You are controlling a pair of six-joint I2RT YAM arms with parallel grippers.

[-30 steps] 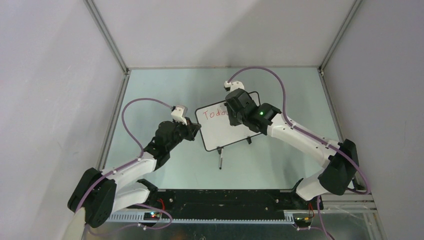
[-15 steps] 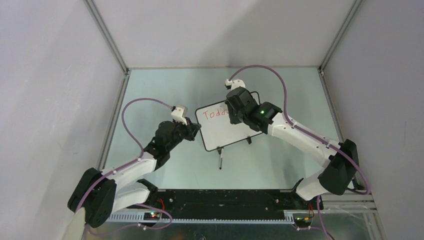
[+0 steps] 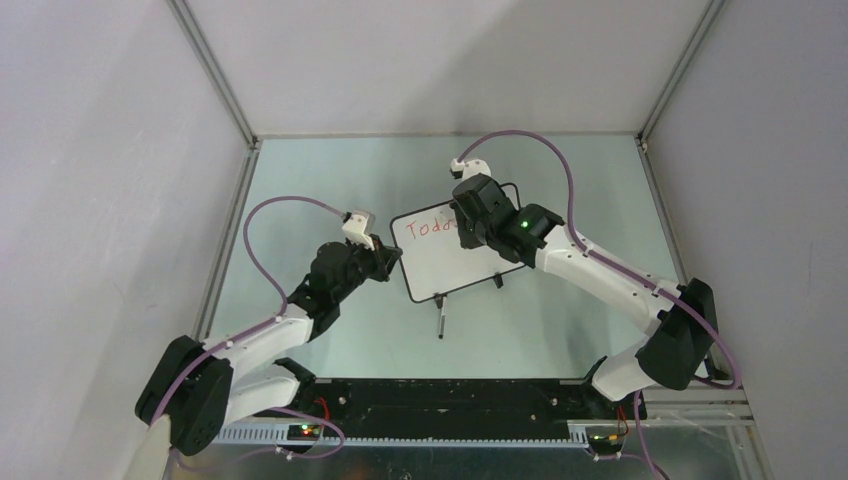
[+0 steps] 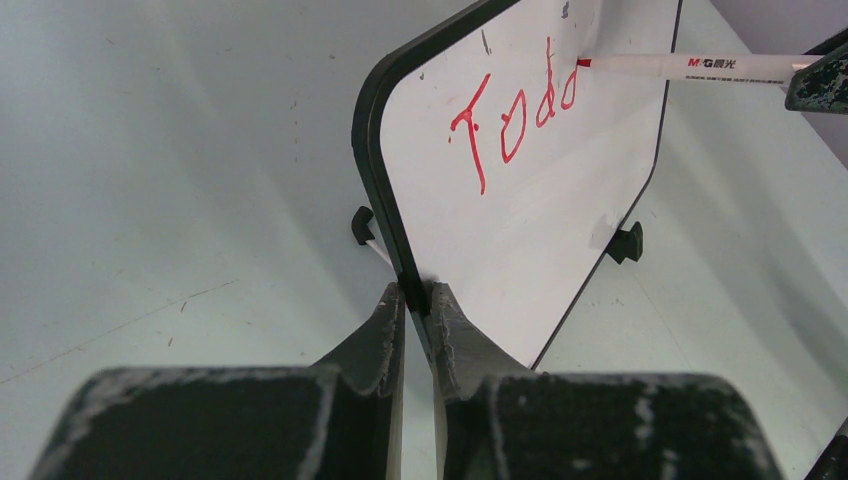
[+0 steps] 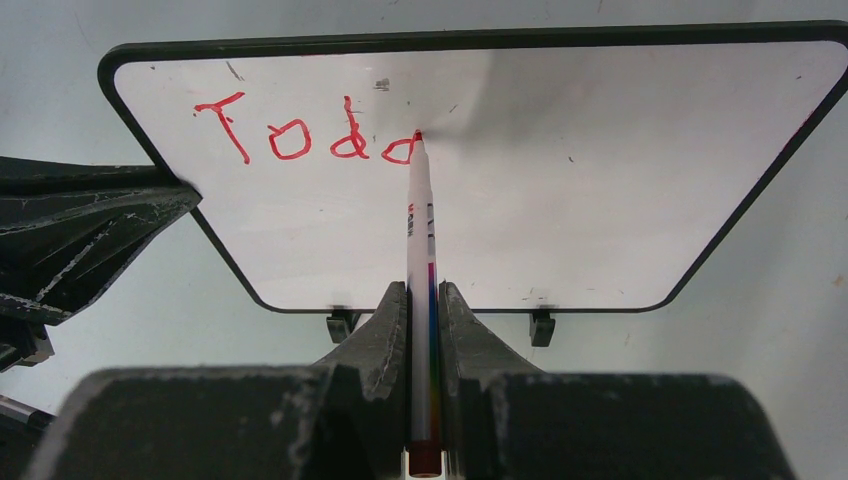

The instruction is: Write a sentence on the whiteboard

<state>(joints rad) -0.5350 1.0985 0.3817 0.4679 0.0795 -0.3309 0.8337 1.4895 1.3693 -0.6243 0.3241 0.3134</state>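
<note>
The whiteboard (image 3: pixel 450 262) stands on the table's middle, white face with black frame and two black feet (image 5: pixel 541 328). Red letters "Toda" (image 5: pixel 300 135) run along its top; they also show in the left wrist view (image 4: pixel 515 125). My left gripper (image 4: pixel 415 300) is shut on the board's left frame edge (image 4: pixel 385 215). My right gripper (image 5: pixel 422 300) is shut on a white red-tipped marker (image 5: pixel 418 230); its tip touches the board at the last letter. The marker also shows in the left wrist view (image 4: pixel 690 66).
A thin dark pen-like object (image 3: pixel 440 318) lies on the table in front of the board. Grey walls with metal corner rails (image 3: pixel 215 75) close in the table on three sides.
The right gripper has hardly moved, and the last red letter has grown. The left arm and the board have not moved.
</note>
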